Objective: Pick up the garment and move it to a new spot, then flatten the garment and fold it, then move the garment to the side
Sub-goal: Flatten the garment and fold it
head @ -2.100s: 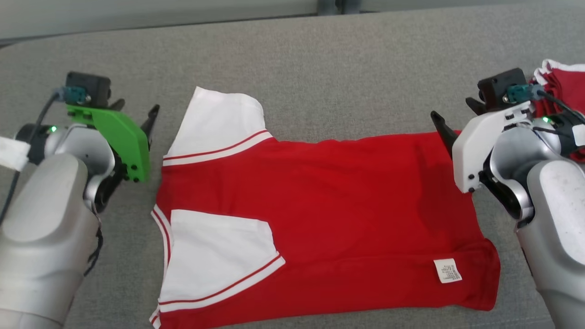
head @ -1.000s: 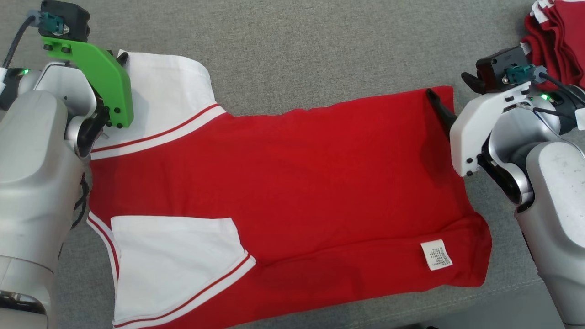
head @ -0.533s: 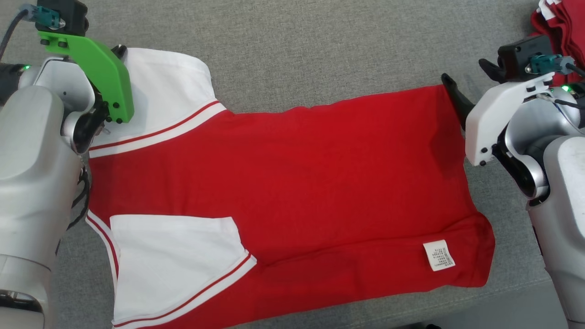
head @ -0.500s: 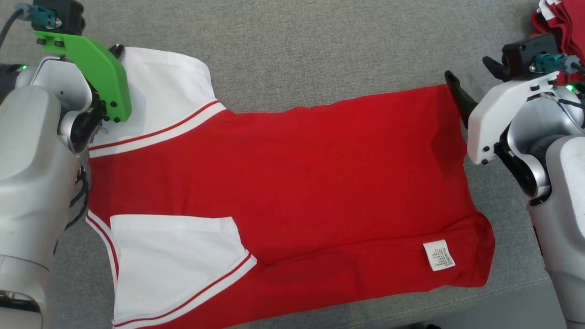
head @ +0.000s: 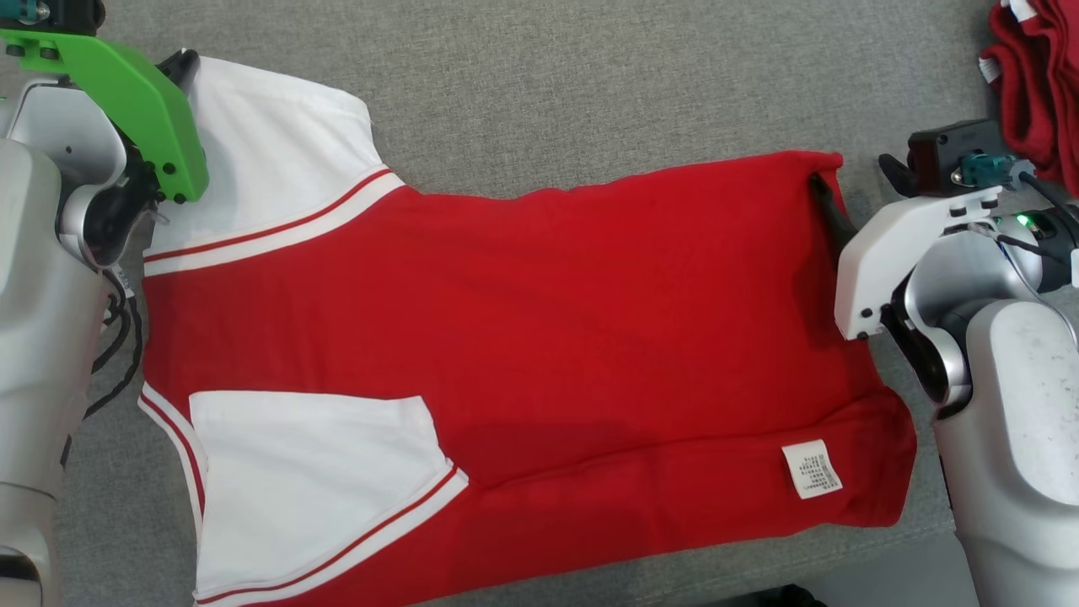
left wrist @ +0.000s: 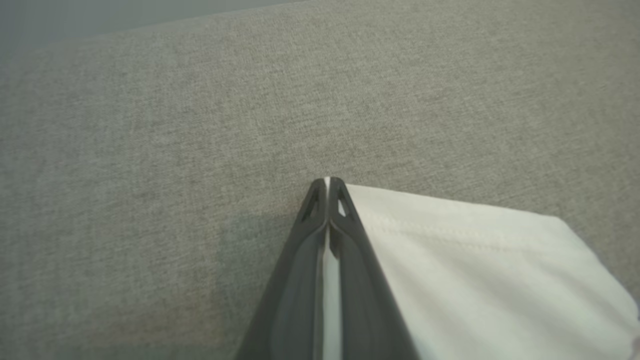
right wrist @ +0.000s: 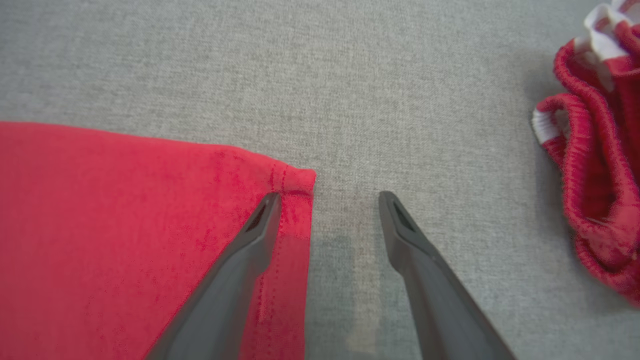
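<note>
Our left claw [left wrist: 327, 186] is clenched on the white sleeve corner of the shirt [head: 523, 320]; our right claw [right wrist: 328, 197] gapes astride its red hem corner. The shirt lies flat on grey cloth [head: 590, 84], a red pile [head: 1033, 93] at far right.

The garment [head: 523, 337] lies flat on the upholstered surface [head: 590, 76], sleeves to the left and hem to the right, with its label [head: 812, 469] at the near right corner. The left gripper [left wrist: 327, 182] sits at the far sleeve's corner, cloth between its fingers. The right gripper [right wrist: 327, 197] straddles the far hem corner: one finger over cloth, one over bare surface. A heap of clothing [head: 1033, 93] lies far right, apart.
</note>
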### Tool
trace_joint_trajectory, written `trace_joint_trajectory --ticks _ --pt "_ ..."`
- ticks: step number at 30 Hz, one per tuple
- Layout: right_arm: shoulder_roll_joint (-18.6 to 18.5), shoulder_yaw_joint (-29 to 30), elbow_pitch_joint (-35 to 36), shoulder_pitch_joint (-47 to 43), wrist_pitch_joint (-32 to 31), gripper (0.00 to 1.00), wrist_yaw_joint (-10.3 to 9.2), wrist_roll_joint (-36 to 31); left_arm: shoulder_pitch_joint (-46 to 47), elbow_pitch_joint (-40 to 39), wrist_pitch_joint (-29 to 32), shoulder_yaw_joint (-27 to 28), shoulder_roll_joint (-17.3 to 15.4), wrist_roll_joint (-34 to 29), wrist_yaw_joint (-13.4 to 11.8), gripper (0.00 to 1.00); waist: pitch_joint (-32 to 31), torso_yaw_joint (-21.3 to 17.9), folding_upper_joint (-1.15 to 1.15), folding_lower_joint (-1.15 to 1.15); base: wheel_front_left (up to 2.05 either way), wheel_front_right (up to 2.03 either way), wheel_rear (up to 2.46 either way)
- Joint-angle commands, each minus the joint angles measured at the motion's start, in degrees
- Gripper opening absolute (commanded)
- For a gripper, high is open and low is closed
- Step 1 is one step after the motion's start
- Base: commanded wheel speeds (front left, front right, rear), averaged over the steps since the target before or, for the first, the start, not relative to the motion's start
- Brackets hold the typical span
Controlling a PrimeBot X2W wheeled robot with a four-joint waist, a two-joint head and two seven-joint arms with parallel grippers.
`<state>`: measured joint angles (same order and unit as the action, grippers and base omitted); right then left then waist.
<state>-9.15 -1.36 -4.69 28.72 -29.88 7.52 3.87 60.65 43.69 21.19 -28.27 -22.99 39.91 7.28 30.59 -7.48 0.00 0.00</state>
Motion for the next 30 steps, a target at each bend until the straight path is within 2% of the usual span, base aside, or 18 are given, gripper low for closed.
trace_joint_trajectory --ticks 1,9,11,14,16,18,19,20,30 --pt "0.3 -0.6 -0.9 1.2 0.7 1.0 -0.07 0.2 0.2 -0.8 0.2 -0.1 -0.9 0.0 -0.5 0.0 0.5 0.0 0.0 0.0 0.0 0.0 0.0" --pt "1.8 -0.5 -2.8 4.3 -2.2 1.0 -0.07 0.3 -1.1 -2.6 0.5 0.0 -1.4 0.5 -1.4 0.0 0.6 0.5 0.0 0.0 0.0 0.0 0.0" --pt "1.9 -0.6 -3.0 4.2 -2.9 0.97 -0.07 0.4 -1.3 -2.8 0.7 -0.1 -1.4 0.6 -1.5 0.0 0.5 0.6 0.0 0.0 0.0 0.0 0.0" --pt "1.8 -1.0 -3.2 3.6 -3.9 0.52 -0.07 0.8 -1.6 -3.3 0.8 -0.3 -1.2 0.8 -1.6 0.0 0.3 0.9 0.0 0.0 0.0 0.0 0.0" --pt "1.5 -1.3 -3.3 3.4 -4.1 0.42 -0.07 1.1 -1.7 -3.6 0.9 -0.4 -1.3 0.8 -1.7 0.0 0.2 1.0 0.0 0.0 0.0 0.0 0.0" --pt "1.2 -1.7 -3.4 3.4 -4.3 0.2 -0.07 1.2 -1.8 -3.8 0.9 -0.4 -1.5 0.9 -1.8 0.0 0.1 1.0 0.0 0.0 0.0 0.0 0.0" --pt "1.2 -1.8 -3.4 3.5 -4.3 0.07 -0.07 1.3 -1.9 -3.9 0.9 -0.4 -1.6 0.9 -1.9 0.0 0.0 0.9 0.0 0.0 0.0 0.0 0.0" --pt "1.1 -1.9 -3.4 3.6 -4.4 0.0 -0.07 1.4 -2.0 -4.0 0.9 -0.5 -1.7 0.9 -1.9 0.0 0.0 0.9 0.0 0.0 0.0 0.0 0.0" --pt "-0.4 -1.6 -3.4 1.5 -3.8 0.0 -0.07 2.2 -5.6 -5.2 -4.3 0.1 -0.1 1.7 -2.6 0.0 -3.2 1.8 0.0 0.0 0.0 0.0 0.0"
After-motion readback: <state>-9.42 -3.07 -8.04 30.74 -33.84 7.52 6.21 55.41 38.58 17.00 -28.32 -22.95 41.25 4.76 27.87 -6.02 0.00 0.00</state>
